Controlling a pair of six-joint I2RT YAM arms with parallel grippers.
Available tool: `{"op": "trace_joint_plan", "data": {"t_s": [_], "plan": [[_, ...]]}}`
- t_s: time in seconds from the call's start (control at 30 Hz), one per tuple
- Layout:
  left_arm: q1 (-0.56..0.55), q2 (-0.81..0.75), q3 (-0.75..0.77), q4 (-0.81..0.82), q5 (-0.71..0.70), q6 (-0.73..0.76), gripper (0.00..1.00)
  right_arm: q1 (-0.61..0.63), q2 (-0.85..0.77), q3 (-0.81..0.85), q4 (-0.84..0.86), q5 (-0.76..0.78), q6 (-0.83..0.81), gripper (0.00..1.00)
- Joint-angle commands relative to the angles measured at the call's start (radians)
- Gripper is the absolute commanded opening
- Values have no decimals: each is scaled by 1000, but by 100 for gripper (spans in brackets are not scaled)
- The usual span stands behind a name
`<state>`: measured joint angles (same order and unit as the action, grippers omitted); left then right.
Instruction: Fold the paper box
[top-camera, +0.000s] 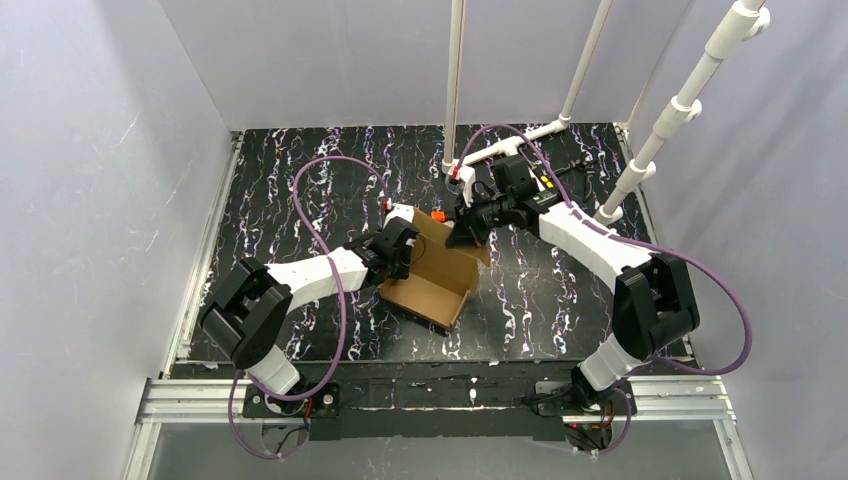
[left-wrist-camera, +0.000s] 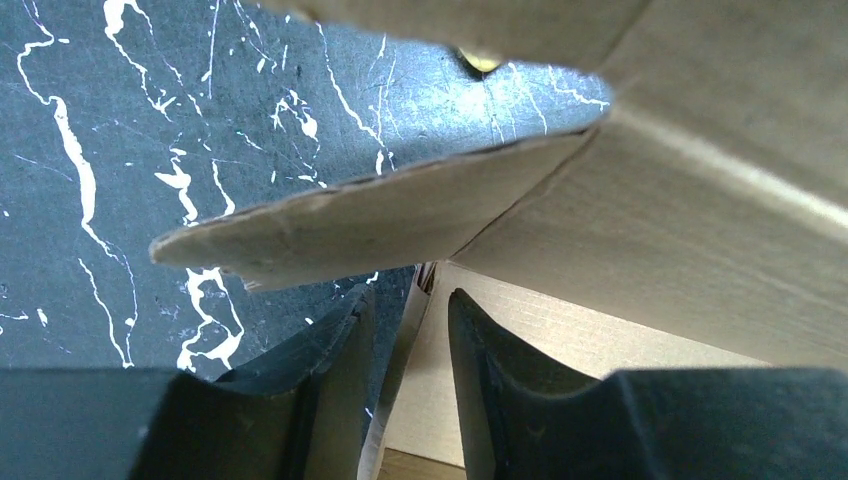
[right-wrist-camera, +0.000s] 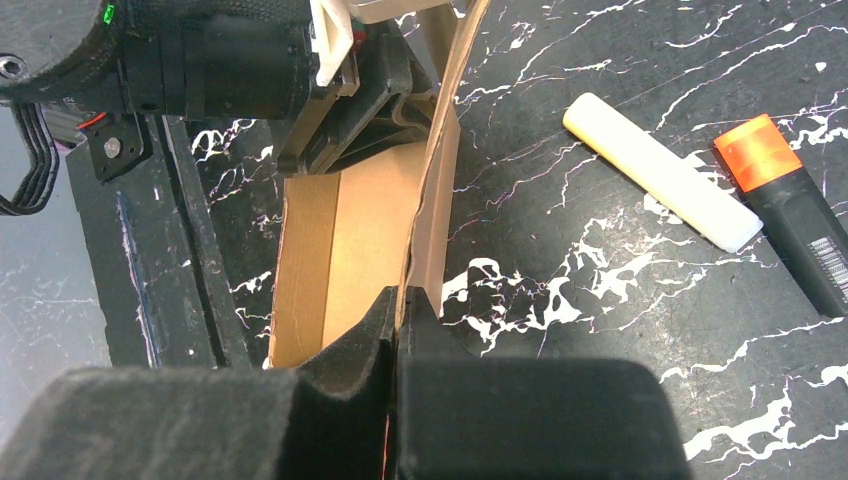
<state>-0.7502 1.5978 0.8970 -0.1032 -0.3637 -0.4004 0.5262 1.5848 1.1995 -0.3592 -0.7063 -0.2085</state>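
Mid-fold: paper box (top-camera: 438, 290) lies mid-bench (top-camera: 560, 300) with several panels up. The right gripper (right-wrist-camera: 402, 305) pinches one panel's edge. The left gripper (left-wrist-camera: 408, 300) is slightly spread astride a side wall. Next, probably: left clamps and folds the wall in.

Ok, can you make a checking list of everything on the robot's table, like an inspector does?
Surface: black table with white veins.
Job's things: paper box, part folded, several walls standing up, base flat on the table.
Clutter: pale yellow stick and orange-capped marker lying on the table near the box.
Grippers: left gripper open, fingers either side of a box wall; right gripper shut on an upright wall.
Cables: purple cables loop from both arms.
Surroundings: white pipes at the far edge; grey walls.
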Motion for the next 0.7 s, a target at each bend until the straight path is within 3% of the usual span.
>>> {"op": "trace_joint_plan", "data": {"t_s": [0.0, 0.17, 0.33, 0.47, 0.5, 0.57, 0.67], "plan": [[3, 18, -5, -14, -28, 11, 31, 14, -36, 9, 19, -44, -6, 4], [2, 24, -16, -15, -26, 13, 29, 15, -36, 8, 17, -41, -9, 4], [3, 22, -30, -10, -29, 8, 0, 15, -34, 11, 16, -42, -10, 4], [3, -6, -39, 0, -30, 3, 0, 15, -33, 11, 14, -39, -16, 4], [2, -16, -35, -4, -25, 4, 1, 15, -32, 11, 12, -37, -17, 4], [2, -49, -27, -20, -23, -2, 23, 15, -32, 14, 7, -31, -25, 4], [3, -117, -29, -52, -13, -22, 43, 15, -37, 17, -1, -20, -38, 4]]}}
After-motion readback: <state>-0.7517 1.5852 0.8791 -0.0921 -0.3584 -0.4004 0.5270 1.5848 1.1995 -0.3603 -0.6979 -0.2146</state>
